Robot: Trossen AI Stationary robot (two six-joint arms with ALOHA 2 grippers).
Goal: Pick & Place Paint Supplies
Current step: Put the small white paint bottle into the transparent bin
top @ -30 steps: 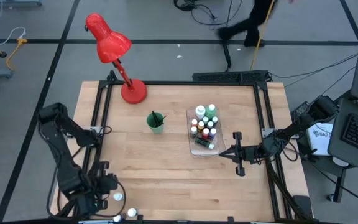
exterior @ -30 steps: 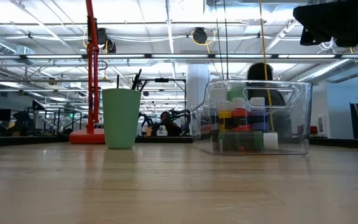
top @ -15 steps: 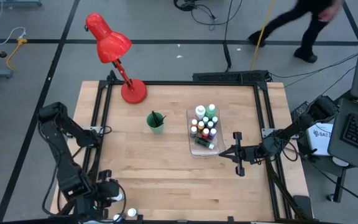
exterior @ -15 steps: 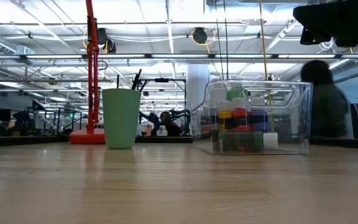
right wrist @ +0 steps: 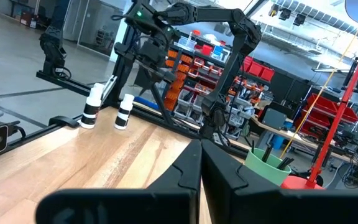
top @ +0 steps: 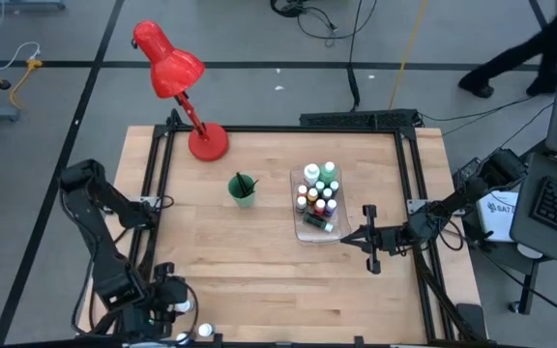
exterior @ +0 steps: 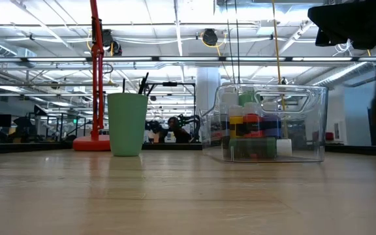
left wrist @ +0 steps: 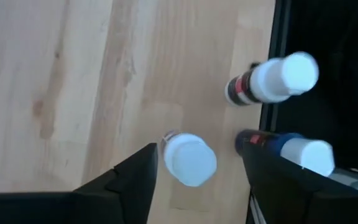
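A white-capped bottle (left wrist: 188,159) stands at the table's near left corner between the spread fingers of the left gripper (left wrist: 194,180), ungripped. Two more bottles (left wrist: 272,81) stand just beside it. The right gripper (top: 367,238), fingers closed and empty, waits beside the clear bin (top: 298,224) of bottles.

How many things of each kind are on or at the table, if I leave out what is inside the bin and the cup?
Red desk lamp: 1
Green plastic cup: 1
Clear plastic bin: 1
Loose white-capped paint bottles: 3
Total: 6
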